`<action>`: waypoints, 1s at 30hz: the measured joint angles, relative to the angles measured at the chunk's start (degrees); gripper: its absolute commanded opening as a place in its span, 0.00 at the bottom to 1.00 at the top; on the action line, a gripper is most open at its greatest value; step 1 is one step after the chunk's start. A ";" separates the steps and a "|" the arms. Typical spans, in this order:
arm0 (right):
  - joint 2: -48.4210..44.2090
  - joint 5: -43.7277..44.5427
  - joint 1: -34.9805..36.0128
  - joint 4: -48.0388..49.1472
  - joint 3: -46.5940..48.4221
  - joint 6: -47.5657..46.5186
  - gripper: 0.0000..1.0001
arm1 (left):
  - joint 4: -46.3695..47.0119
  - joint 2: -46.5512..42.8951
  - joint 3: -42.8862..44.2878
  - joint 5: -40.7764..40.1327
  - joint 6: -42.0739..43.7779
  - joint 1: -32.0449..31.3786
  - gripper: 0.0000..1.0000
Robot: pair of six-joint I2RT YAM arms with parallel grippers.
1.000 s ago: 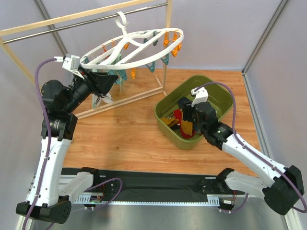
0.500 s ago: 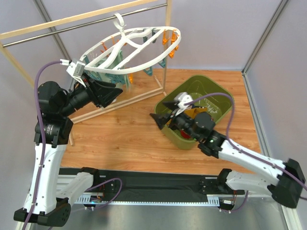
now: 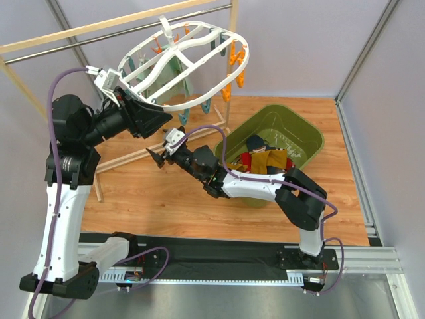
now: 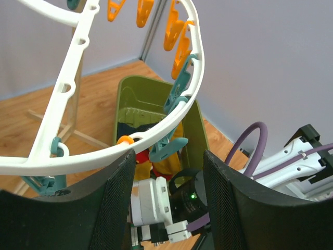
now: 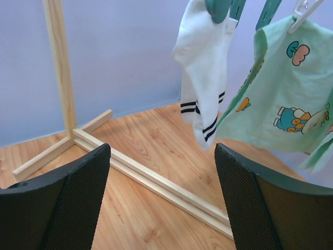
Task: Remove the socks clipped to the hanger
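Note:
The white oval hanger (image 3: 178,58) hangs tilted on the rail, with orange and teal clips. A mint green printed cloth (image 5: 276,104) and a white striped sock (image 5: 200,99) hang from teal clips; the mint one also shows in the top view (image 3: 180,85). My left gripper (image 3: 157,120) is open and empty just under the hanger's near rim (image 4: 104,156), which crosses above its fingers. My right gripper (image 3: 158,158) is open and empty, well above the floor, below and short of the cloth and the sock. Red, mustard and black socks (image 3: 255,159) lie in the green bin (image 3: 302,129).
The wooden and metal rail frame (image 3: 113,26) stands behind, with its base bars (image 5: 156,182) on the floor ahead of my right gripper and a post (image 5: 60,67) at left. My right arm's wrist (image 4: 156,203) sits just below my left gripper. Purple walls close in all round.
My right arm has left the bin and swung left across the floor to under the hanger. My left gripper has risen, and the hanger now tilts up more steeply.

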 measured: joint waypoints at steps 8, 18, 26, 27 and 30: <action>-0.85 3.13 0.13 0.07 0.50 -0.28 0.78 | 2.32 2.71 0.24 2.43 -3.19 -0.24 0.61; -11.47 3.13 0.17 -0.31 -5.14 2.27 0.71 | 4.83 2.27 1.40 1.73 -5.07 -2.58 0.61; -20.74 4.22 0.50 -9.38 -6.88 9.55 0.72 | -12.85 0.92 12.55 -16.00 5.18 -2.62 0.65; -22.38 4.85 0.74 -10.95 -6.88 10.75 0.72 | -14.60 0.57 13.75 -18.67 6.21 -2.62 0.65; -28.37 7.56 1.51 -18.16 -6.88 15.78 0.73 | -18.23 0.00 16.06 -24.98 8.50 -2.62 0.66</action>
